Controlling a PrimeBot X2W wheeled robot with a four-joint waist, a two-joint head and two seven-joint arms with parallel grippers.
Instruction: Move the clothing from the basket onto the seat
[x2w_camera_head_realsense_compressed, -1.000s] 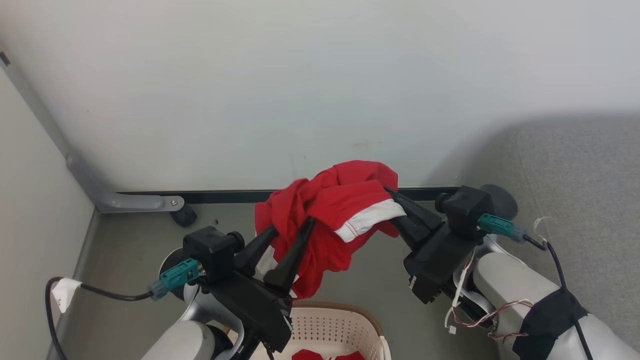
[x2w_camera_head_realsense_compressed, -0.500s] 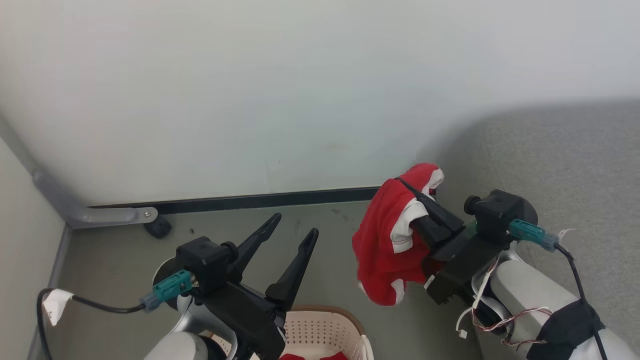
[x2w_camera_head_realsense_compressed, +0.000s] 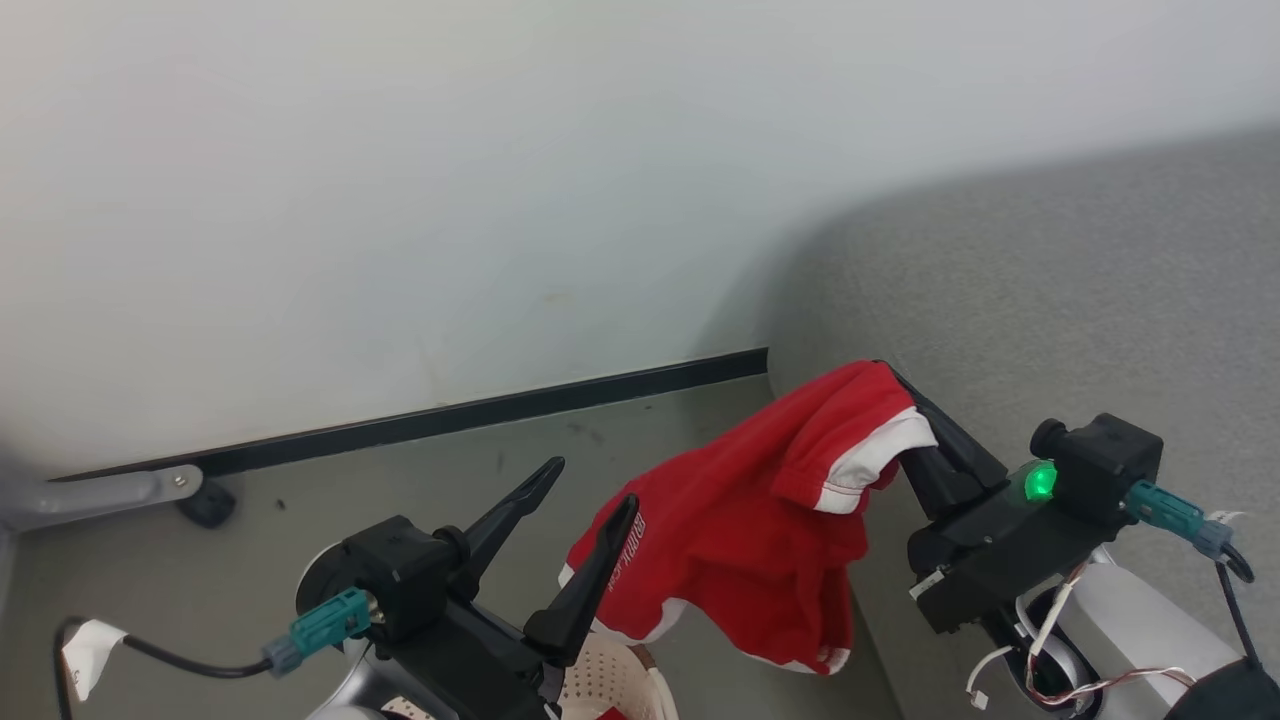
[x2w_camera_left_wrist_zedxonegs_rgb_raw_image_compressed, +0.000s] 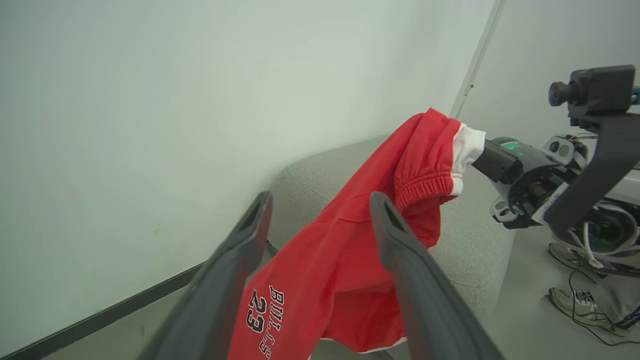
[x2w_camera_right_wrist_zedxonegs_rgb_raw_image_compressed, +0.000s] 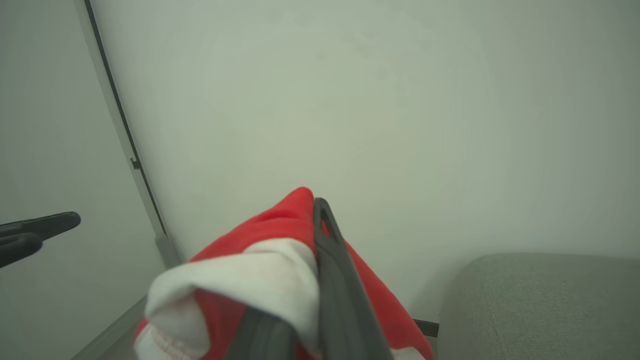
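Pale wall behind; red clothing, white-banded, droops from right gripper.

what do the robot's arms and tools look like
The left tool and right tool: two long tapering black fingers on black housings, each with a teal plug and black cable. Pale forearms; green light on the right.

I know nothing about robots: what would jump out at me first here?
A bright red garment with white bands hangs in mid-air at the centre, pinched in the right gripper beside the grey seat. At lower left, the left gripper stands wide open and empty, near the cream basket at the bottom edge.
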